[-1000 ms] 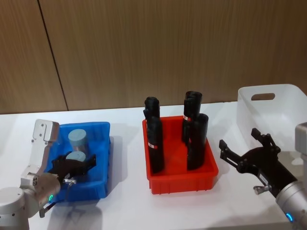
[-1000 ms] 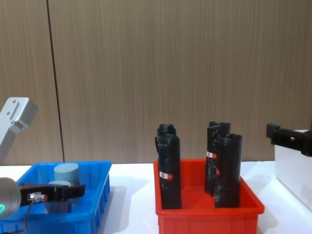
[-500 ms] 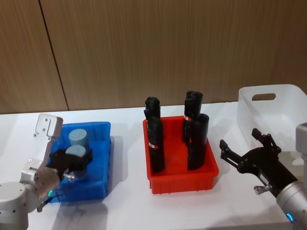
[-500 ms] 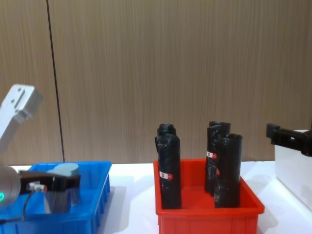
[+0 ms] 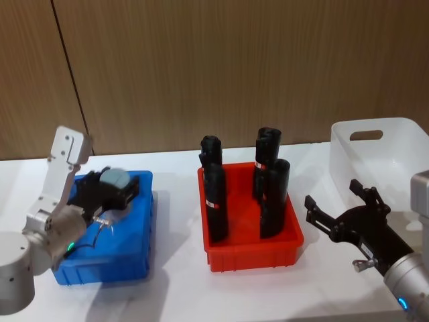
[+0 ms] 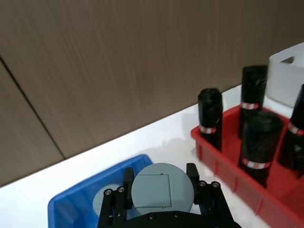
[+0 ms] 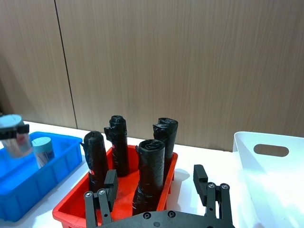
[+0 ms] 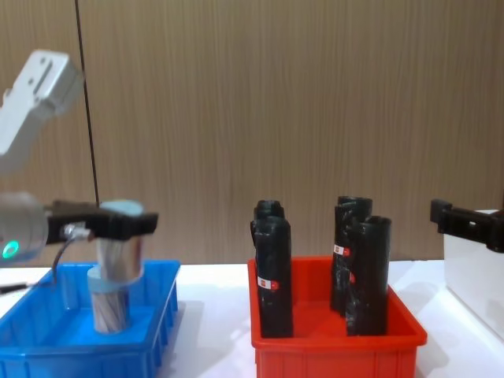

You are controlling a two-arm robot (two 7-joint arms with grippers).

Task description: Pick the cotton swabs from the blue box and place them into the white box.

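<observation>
Two cotton swab tubs on record.

Item one, the held tub (image 8: 120, 253): a clear cylinder with a pale blue-grey round lid. It stands upright, long axis vertical, lid uppermost, and hangs over the blue box (image 8: 150, 331), higher than the second tub (image 8: 110, 309). The left gripper (image 5: 114, 189) has its fingers clamped on opposite sides of it, just under the lid.

Item two, the second tub: upright on the floor of the blue box.

The chest view gives the side profile, with tan sticks packed behind the clear wall. The left wrist view gives the held lid face-on, with a square panel set into it.

To the right of the blue box stands a red bin (image 5: 255, 256) of upright black rolls (image 5: 216, 201). Farther right is the right gripper (image 5: 332, 193), fingers spread wide and empty. The white box (image 5: 397, 161) stands farthest right.
</observation>
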